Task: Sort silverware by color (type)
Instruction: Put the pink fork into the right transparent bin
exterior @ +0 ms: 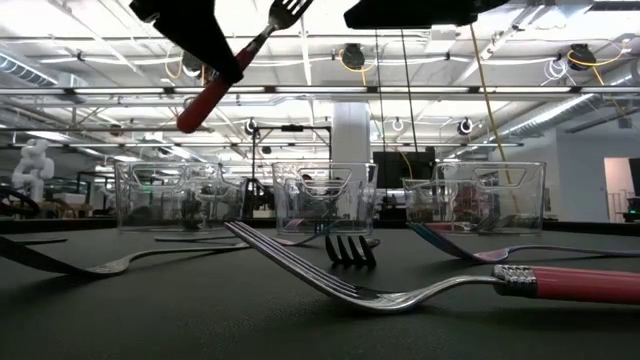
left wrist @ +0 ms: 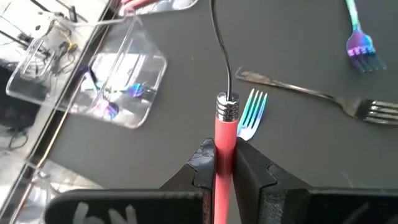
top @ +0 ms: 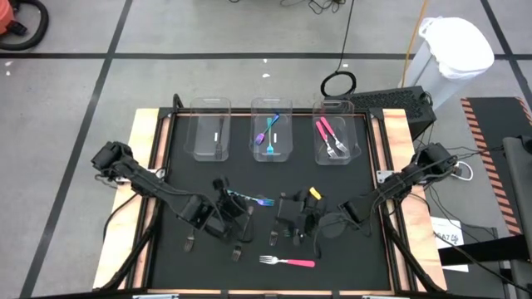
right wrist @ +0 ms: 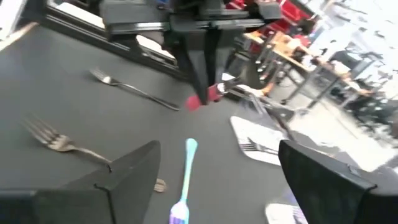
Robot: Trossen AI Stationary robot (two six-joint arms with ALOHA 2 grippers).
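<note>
My left gripper (left wrist: 224,158) is shut on a pink-handled fork (exterior: 232,62) and holds it above the table's middle (top: 226,208). My right gripper (right wrist: 227,180) stands open beside it (top: 293,214), facing the left gripper, with nothing between its fingers. Under them a teal-handled fork (right wrist: 185,186) lies flat on the mat. Another pink-handled fork (top: 288,262) lies near the front edge. Three clear bins stand at the far side: the middle one (top: 273,131) holds teal and blue forks, the right one (top: 335,139) pink ones. My left gripper pinches the fork's pink handle (left wrist: 224,134) between its two fingers, a little behind the silver collar (left wrist: 227,107). The fingers slant down from the table's left. The fork is lifted clear and tilted, tines (exterior: 287,10) up and the handle's free end (exterior: 190,120) low.
Several loose forks lie on the dark mat around the grippers: silver ones (left wrist: 311,93), a blue one (left wrist: 359,45), dark ones near the left arm (top: 189,242). The left bin (top: 210,129) stands at the far left. A yellow piece (top: 314,193) lies by the right gripper.
</note>
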